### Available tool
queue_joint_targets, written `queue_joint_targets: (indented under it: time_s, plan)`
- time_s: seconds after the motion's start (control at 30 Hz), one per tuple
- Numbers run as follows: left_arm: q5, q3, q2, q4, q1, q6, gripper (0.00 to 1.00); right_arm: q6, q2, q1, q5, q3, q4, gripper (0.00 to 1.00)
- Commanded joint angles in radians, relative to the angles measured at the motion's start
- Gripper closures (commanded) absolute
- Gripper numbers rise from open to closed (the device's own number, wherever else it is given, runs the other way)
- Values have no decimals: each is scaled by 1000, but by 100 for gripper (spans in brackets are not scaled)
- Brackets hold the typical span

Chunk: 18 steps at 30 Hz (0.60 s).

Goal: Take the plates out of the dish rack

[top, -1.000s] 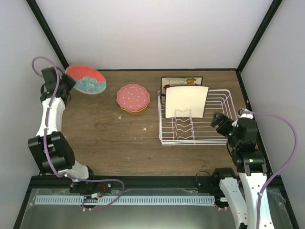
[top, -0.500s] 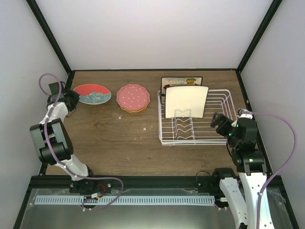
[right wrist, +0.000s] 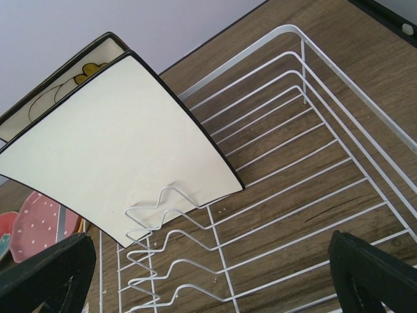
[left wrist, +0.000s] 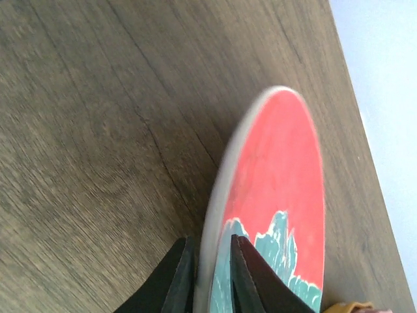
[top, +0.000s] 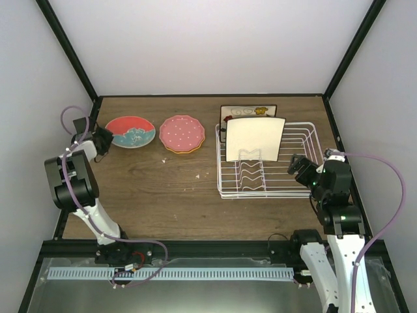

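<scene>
- The red-and-teal plate is pinched at its rim by the left jaws. They are closed down to a thin gap with one finger on each face, so they are grasping it and have not let go.
- A second ago this plate hung tilted in the air. Now it is still tilted, being lowered toward the tabletop just ahead of the left jaws, so I judge it unloaded once they release it.
- Farther out from the left jaws, the pink dotted plate rests on an orange plate, near the red-and-teal plate but apart from it.
- The right jaws are spread wide, empty and touching nothing. They hover at the near right corner of the dish rack, where they were a second ago.
- Ahead of the right jaws, the square cream plate leans in the wavy dividers, with the floral plate just behind it. These two are still to be unloaded.
</scene>
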Motion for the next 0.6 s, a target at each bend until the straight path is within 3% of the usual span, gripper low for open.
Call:
queue_joint_targets:
  time_s: [0.0,0.37,0.57]
  plan:
    - [23,-19,47,107,1,-9,77,-5,14,-5,14,51,4,0]
    - [58,20,152,158,-19,14,27,-23,61,-5,8,75,26,0]
    - [-14,82,134,96,-17,46,19,-27,66,-5,6,77,25,0]
